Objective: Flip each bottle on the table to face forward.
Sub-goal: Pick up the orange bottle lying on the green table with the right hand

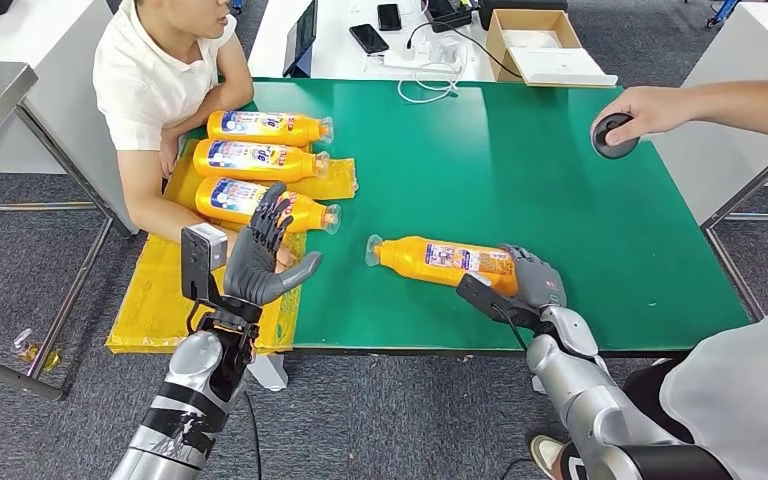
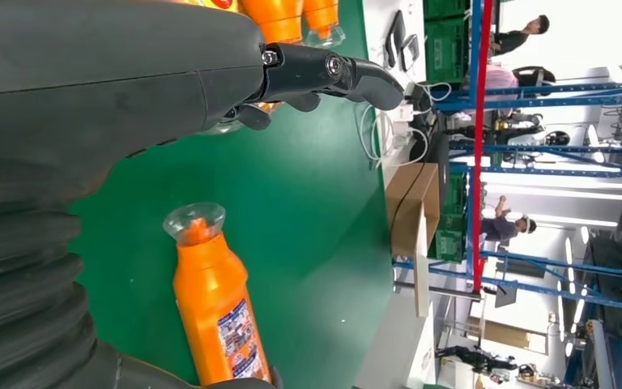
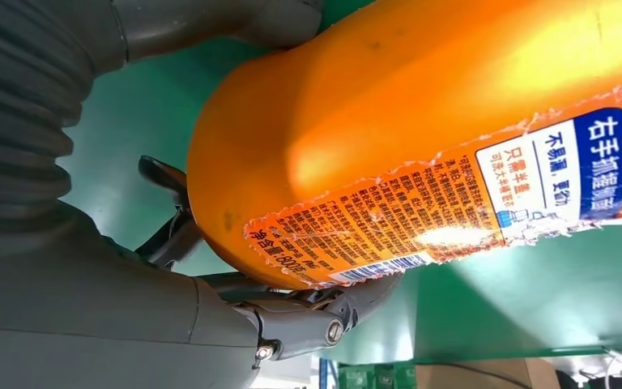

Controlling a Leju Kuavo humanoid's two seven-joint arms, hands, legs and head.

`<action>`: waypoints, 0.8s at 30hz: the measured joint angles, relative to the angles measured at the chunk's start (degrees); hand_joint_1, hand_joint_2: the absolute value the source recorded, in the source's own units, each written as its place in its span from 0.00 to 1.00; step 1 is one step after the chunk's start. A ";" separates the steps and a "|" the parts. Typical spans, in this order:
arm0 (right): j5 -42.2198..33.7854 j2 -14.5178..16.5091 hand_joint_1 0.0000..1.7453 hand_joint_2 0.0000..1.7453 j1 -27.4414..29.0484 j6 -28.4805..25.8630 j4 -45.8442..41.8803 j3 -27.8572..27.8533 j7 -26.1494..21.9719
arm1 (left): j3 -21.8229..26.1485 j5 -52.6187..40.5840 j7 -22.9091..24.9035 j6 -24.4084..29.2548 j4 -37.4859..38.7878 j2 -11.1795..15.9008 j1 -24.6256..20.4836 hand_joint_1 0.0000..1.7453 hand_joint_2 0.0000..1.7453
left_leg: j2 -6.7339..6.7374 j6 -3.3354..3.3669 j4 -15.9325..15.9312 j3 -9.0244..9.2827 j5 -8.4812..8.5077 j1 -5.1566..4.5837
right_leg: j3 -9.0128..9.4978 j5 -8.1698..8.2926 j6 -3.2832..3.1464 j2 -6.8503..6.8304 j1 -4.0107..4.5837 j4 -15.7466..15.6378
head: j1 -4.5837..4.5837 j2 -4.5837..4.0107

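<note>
An orange bottle (image 1: 440, 260) lies on its side near the front of the green table (image 1: 520, 170), cap pointing left; its back label with small print faces up (image 3: 421, 219). My right hand (image 1: 532, 282) grips its base end, fingers (image 3: 308, 320) wrapped under it. The same bottle (image 2: 215, 304) appears in the left wrist view. Three more orange bottles (image 1: 265, 128) (image 1: 257, 160) (image 1: 260, 203) lie side by side at the table's left, on a yellow sheet. My left hand (image 1: 265, 255) hovers raised at the front left, fingers (image 2: 332, 73) spread and holding nothing.
A seated person (image 1: 160, 80) leans an arm on the left edge beside the bottles. Another person's hand (image 1: 640, 110) holds a dark round object (image 1: 615, 135) above the far right. A cardboard box (image 1: 540, 45), phones and cables lie on the white table behind.
</note>
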 joint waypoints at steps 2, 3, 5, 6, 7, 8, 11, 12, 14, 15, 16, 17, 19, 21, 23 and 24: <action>-2.41 0.10 1.00 1.00 0.22 0.46 0.01 -0.70 -2.41 | -0.01 0.00 -0.33 0.05 0.01 0.00 0.01 0.00 1.00 | 0.00 0.00 0.00 0.00 0.00 0.00 | 0.01 0.00 0.00 0.00 0.00 0.00 | 0.00 0.00; -3.70 0.21 1.00 1.00 0.38 0.68 0.02 -1.25 -3.85 | -0.02 0.00 -0.48 0.08 0.01 0.00 0.03 0.00 1.00 | -0.01 0.00 0.00 0.00 0.00 0.00 | 0.01 0.00 0.00 0.00 0.00 0.00 | 0.00 0.00; -5.94 0.52 1.00 1.00 0.75 1.17 0.02 -2.52 -6.83 | -0.02 0.00 -0.71 0.13 -0.01 0.00 0.08 0.00 1.00 | 0.00 0.00 0.00 0.00 0.00 0.00 | 0.02 0.00 0.00 0.00 0.00 0.00 | 0.00 0.00; -6.70 0.69 1.00 1.00 0.93 1.35 0.02 -3.12 -7.98 | -0.02 0.00 -0.80 0.15 -0.01 0.00 0.11 0.00 1.00 | 0.00 0.00 0.00 0.00 0.00 0.00 | 0.01 0.00 0.00 0.00 0.00 0.01 | 0.00 0.00; -7.17 0.86 1.00 1.00 1.09 1.47 0.02 -3.63 -8.74 | -0.02 0.00 -0.87 0.16 -0.01 0.00 0.13 0.00 1.00 | -0.01 0.00 0.00 0.00 0.00 0.00 | 0.01 0.00 0.00 0.00 0.00 0.01 | 0.00 0.00; -7.41 1.00 1.00 1.00 1.20 1.50 0.02 -4.02 -9.11 | -0.02 0.00 -0.90 0.16 -0.01 0.00 0.14 0.00 1.00 | -0.01 0.00 0.00 0.00 0.00 0.00 | 0.01 0.00 0.00 0.00 0.00 0.01 | 0.00 0.00; -7.67 1.36 1.00 1.00 1.31 1.54 0.02 -4.89 -9.38 | -0.03 0.00 -0.95 0.16 -0.01 0.00 0.16 0.00 1.00 | -0.01 0.00 0.00 0.00 0.00 0.00 | 0.01 0.00 0.00 0.00 0.00 0.01 | -0.01 0.00; -7.71 1.45 1.00 1.00 1.33 1.56 0.02 -5.11 -9.41 | -0.03 0.00 -0.96 0.16 -0.01 0.00 0.16 0.00 1.00 | -0.01 0.00 0.00 0.00 0.00 0.00 | 0.01 0.00 0.00 0.00 0.00 0.01 | -0.01 0.00; -8.03 1.56 1.00 1.00 1.34 1.74 0.02 -5.47 -9.71 | -0.04 0.00 -0.96 0.16 -0.02 0.00 0.17 0.00 1.00 | -0.01 0.00 0.00 0.00 0.00 0.00 | 0.02 0.00 0.00 0.00 0.00 0.01 | 0.00 0.00; -8.66 1.63 1.00 1.00 1.35 1.99 0.02 -5.73 -10.31 | -0.04 0.00 -0.99 0.16 -0.02 0.00 0.19 0.00 1.00 | -0.01 0.00 0.00 0.00 0.00 0.00 | 0.02 0.00 0.00 0.00 0.00 0.01 | 0.00 0.00; -9.54 1.71 1.00 1.00 1.37 2.23 0.02 -6.13 -11.30 | -0.04 0.00 -1.07 0.16 -0.02 0.00 0.22 0.00 1.00 | -0.01 0.00 0.00 -0.01 0.00 0.00 | 0.02 0.00 0.00 0.00 0.00 0.01 | 0.00 0.00; -10.53 1.83 1.00 1.00 1.43 2.41 0.02 -6.59 -12.64 | -0.04 0.00 -1.17 0.17 -0.02 0.00 0.27 0.00 1.00 | -0.01 0.00 0.00 -0.01 0.00 0.00 | 0.02 0.00 0.00 0.00 0.00 0.01 | 0.00 0.00; -12.08 2.16 1.00 1.00 1.72 2.34 0.01 -7.48 -15.61 | -0.05 -0.01 -1.48 0.20 -0.02 0.01 0.43 0.00 1.00 | -0.02 0.00 0.00 -0.03 0.00 0.00 | 0.01 0.00 0.00 -0.01 0.00 0.01 | 0.00 0.00; -13.30 2.66 1.00 1.00 2.10 2.06 -0.08 -8.14 -18.49 | -0.07 -0.21 -2.09 0.48 -0.04 0.03 0.67 0.00 1.00 | -0.04 0.00 0.00 -0.05 0.00 0.00 | 0.00 0.00 0.00 -0.01 0.00 0.01 | -0.01 0.00; -14.49 3.22 1.00 1.00 2.34 1.84 -0.35 -8.69 -21.13 | -0.11 -0.72 -2.91 1.00 -0.11 0.04 0.93 0.00 1.00 | -0.05 0.00 0.00 -0.07 0.00 0.00 | -0.02 0.00 0.00 -0.01 0.01 0.02 | -0.01 0.00; -15.05 3.51 1.00 1.00 2.40 1.83 -0.55 -8.87 -22.31 | -0.14 -0.99 -3.27 1.23 -0.15 0.04 1.04 0.00 1.00 | -0.05 0.00 0.00 -0.07 0.00 0.01 | -0.02 0.00 0.00 -0.01 0.01 0.02 | -0.01 0.00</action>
